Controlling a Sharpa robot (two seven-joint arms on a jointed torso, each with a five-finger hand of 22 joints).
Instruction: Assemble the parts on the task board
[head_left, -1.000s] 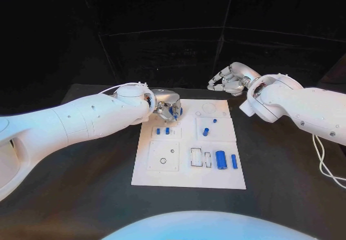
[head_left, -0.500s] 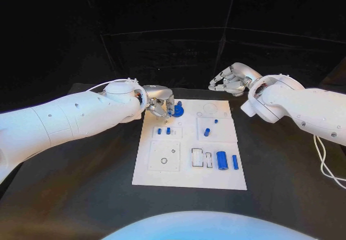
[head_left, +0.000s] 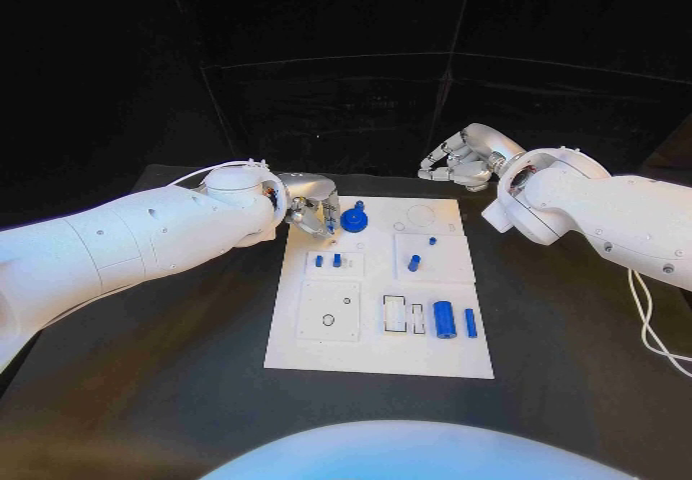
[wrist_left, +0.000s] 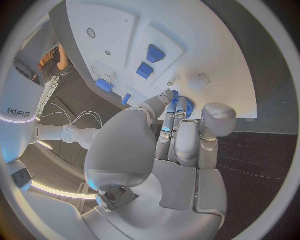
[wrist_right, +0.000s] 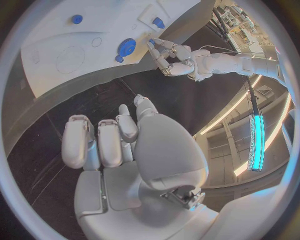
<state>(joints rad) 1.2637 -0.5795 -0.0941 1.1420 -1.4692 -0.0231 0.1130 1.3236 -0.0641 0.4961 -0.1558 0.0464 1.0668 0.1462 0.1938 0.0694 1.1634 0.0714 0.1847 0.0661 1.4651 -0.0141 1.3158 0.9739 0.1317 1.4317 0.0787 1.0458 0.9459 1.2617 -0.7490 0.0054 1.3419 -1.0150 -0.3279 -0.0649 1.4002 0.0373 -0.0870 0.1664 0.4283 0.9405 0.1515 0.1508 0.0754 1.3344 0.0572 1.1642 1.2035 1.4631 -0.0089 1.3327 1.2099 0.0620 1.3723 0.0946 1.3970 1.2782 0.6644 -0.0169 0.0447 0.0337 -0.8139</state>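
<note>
The white task board (head_left: 375, 350) lies in the middle of the black table. A round blue part (head_left: 355, 217) with a knob on top sits at the board's far left corner. My left hand (head_left: 307, 212) is just left of it, fingertips (wrist_left: 177, 102) clear of it, holding a small blue piece. The right wrist view shows the round blue part (wrist_right: 127, 47) flat on the board, with my left hand (wrist_right: 172, 57) beside it. My right hand (head_left: 462, 160) hovers beyond the board's far right corner, fingers (wrist_right: 100, 137) curled in, holding nothing.
Two small blue pieces (head_left: 327, 262) stand in a recess at the board's left. A blue piece (head_left: 413, 264) and a small peg (head_left: 431, 241) are in the right-hand square. A blue cylinder (head_left: 443, 320) and a thin blue rod (head_left: 469, 322) lie nearer me.
The round blue part stayed in place at the board's far left corner. My left hand has drawn back slightly to the left. My right hand stayed put.
</note>
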